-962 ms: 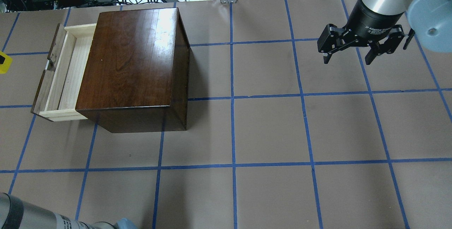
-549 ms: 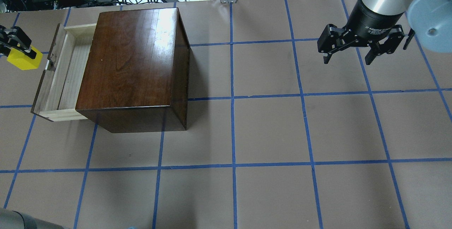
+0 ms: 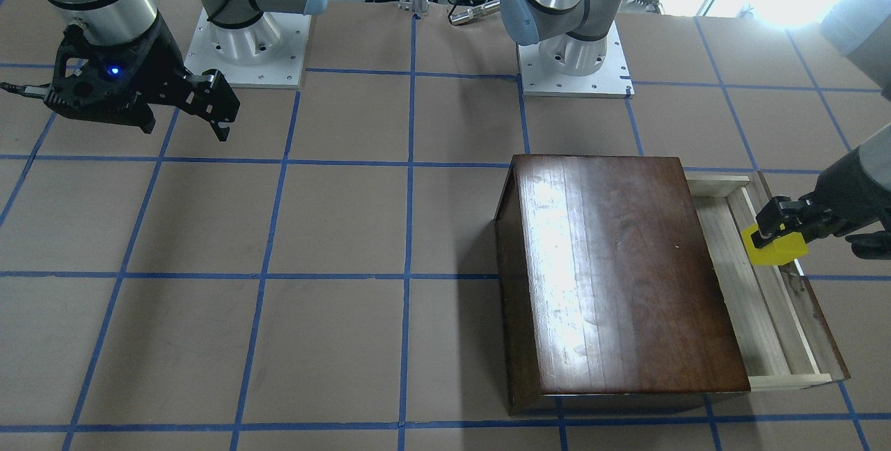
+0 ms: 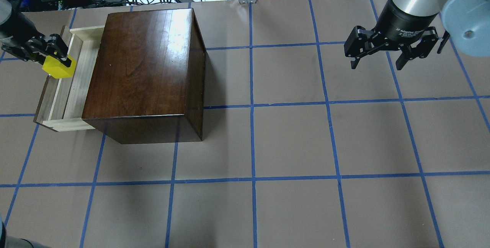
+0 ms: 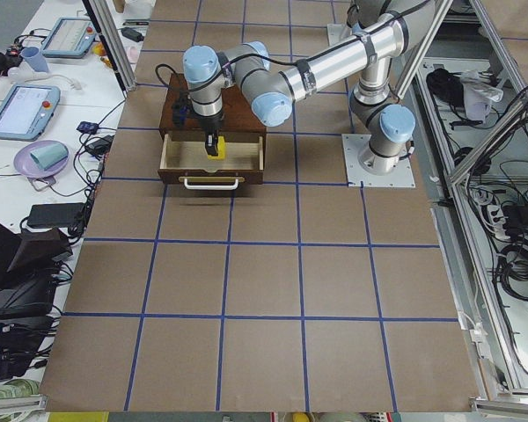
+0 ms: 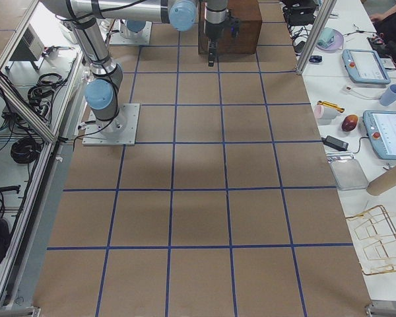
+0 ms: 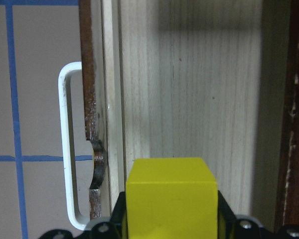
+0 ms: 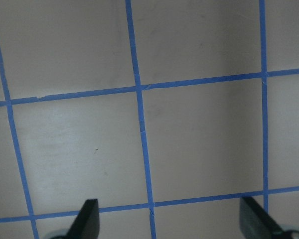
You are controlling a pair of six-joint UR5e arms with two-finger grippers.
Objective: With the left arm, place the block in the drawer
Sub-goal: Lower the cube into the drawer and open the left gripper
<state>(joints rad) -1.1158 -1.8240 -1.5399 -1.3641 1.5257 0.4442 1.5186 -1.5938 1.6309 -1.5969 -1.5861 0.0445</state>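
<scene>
Two grippers are in view. The left gripper (image 4: 56, 59) is clenched on the yellow block (image 4: 58, 69), which hangs over the pulled-out drawer (image 4: 78, 87) just inside its notched front panel. The right gripper (image 4: 377, 62) has its jaws spread with nothing between them, above the table (image 4: 291, 141) and well apart from the dark box (image 4: 145, 68).

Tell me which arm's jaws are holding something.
The left arm: its jaws are shut on the yellow block above the open drawer. The right arm hangs over the table with jaws open and empty.
</scene>
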